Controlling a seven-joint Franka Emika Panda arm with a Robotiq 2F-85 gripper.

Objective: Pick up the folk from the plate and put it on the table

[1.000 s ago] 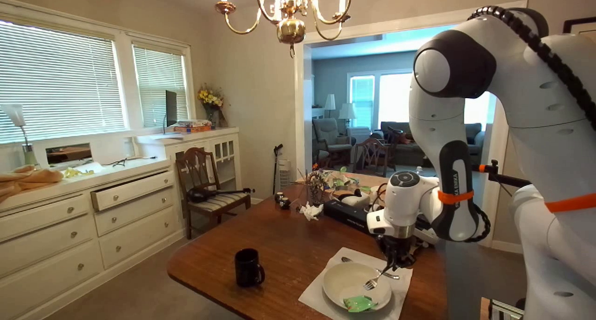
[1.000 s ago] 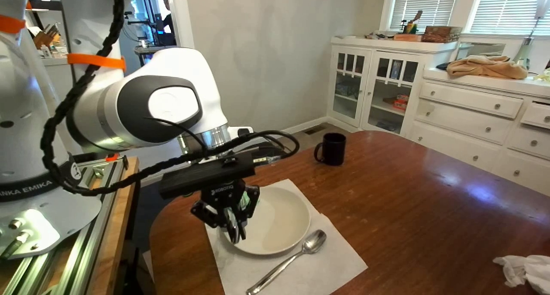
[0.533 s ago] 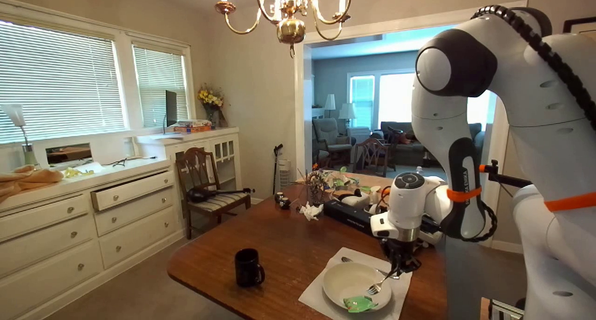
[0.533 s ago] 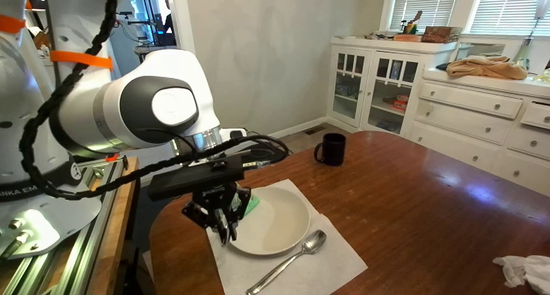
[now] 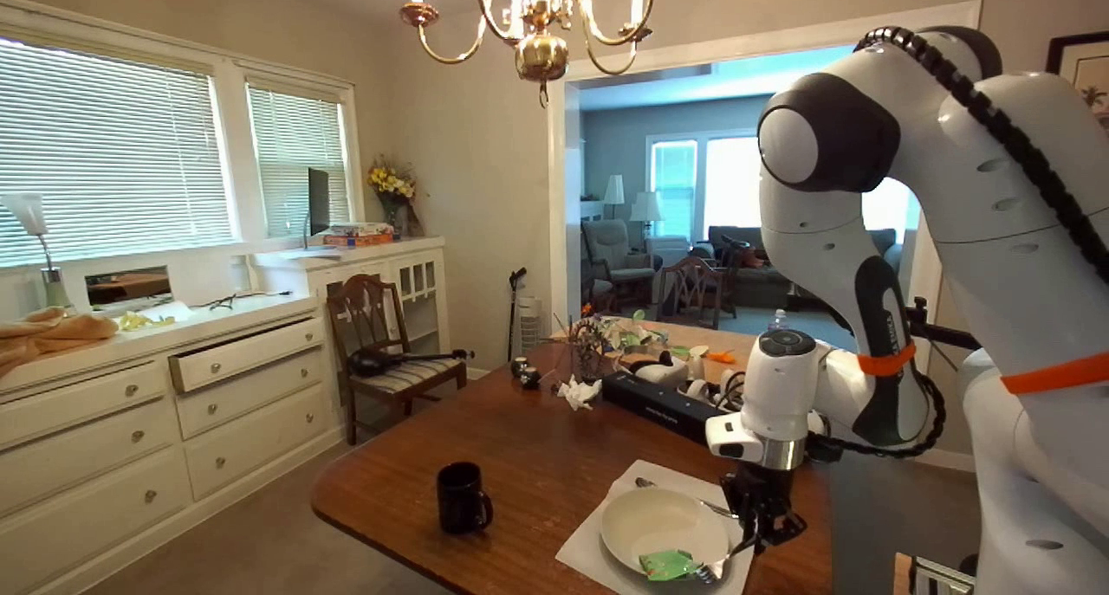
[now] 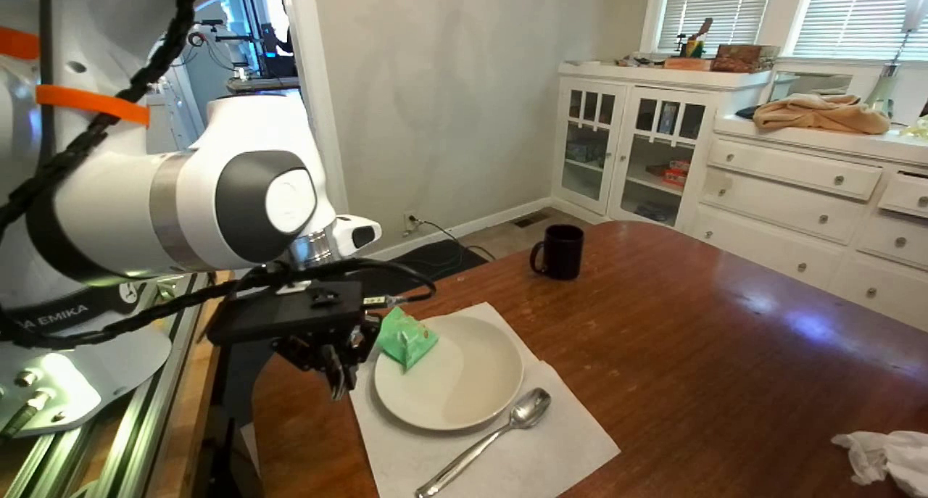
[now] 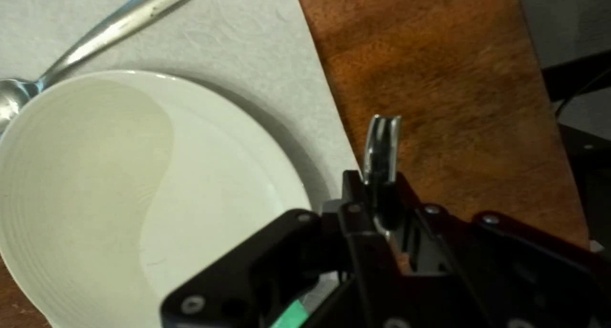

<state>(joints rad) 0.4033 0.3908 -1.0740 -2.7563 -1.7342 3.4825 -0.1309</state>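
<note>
Mug (image 6: 564,251) and placemat (image 6: 522,460) on table (image 6: 689,338)

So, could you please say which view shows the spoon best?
An exterior view, where the spoon shows nearly whole, unobstructed. In an exterior view the plate hides its middle; the wrist view crops both ends.

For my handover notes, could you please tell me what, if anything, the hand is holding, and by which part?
The hand is holding the fork by its handle, whose end juts out past the grip.

ok so the gripper (image 7: 379,189) is holding the fork (image 7: 381,149), shiny end poking out of its grip. White plate (image 7: 224,175) is sitting on a pale mat (image 7: 248,32), spoon (image 7: 129,26) lying alongside, brown table (image 7: 444,79) peeking out.
</note>
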